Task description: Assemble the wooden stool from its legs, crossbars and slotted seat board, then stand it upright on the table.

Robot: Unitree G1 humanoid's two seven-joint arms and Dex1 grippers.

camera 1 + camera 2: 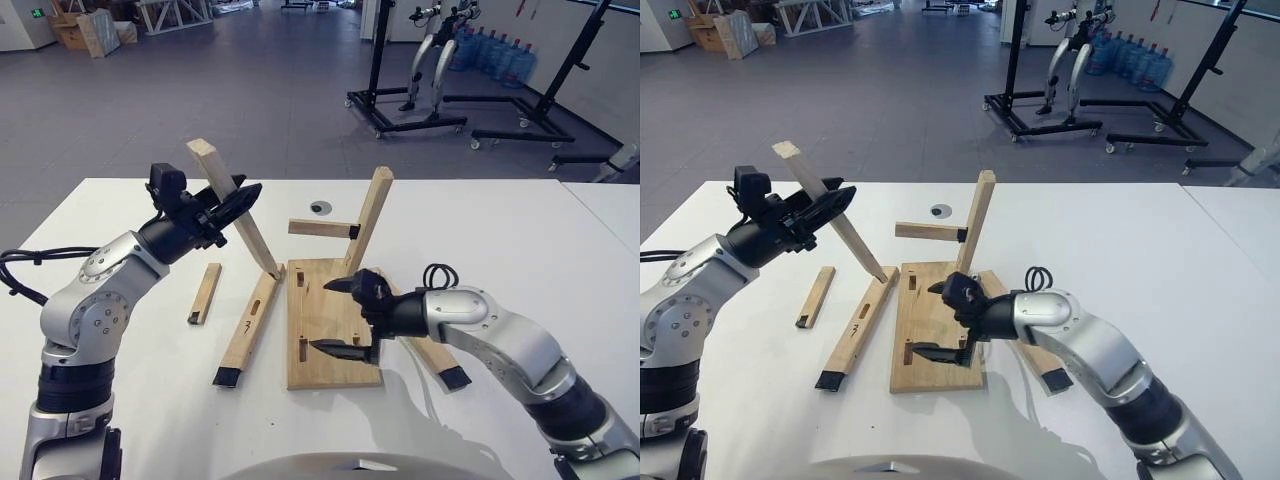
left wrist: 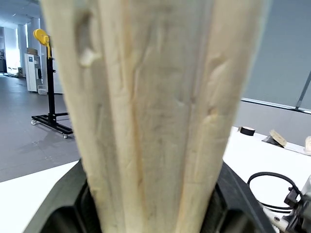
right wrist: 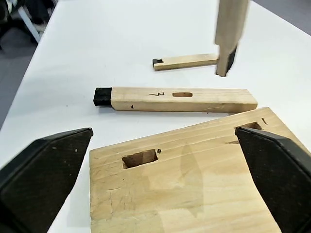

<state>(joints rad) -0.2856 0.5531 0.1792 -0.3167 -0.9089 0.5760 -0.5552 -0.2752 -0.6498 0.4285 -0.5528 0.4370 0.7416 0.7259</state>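
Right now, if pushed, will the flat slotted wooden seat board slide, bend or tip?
Likely slides without bending: the flat slotted wooden seat board is a thick plank on the smooth white table. The tilted wooden leg at its far edge may wobble.

Bright, even light; soft shadows around the seat board (image 1: 310, 315).

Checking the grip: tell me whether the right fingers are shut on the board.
No, the right fingers are spread wide over the board.
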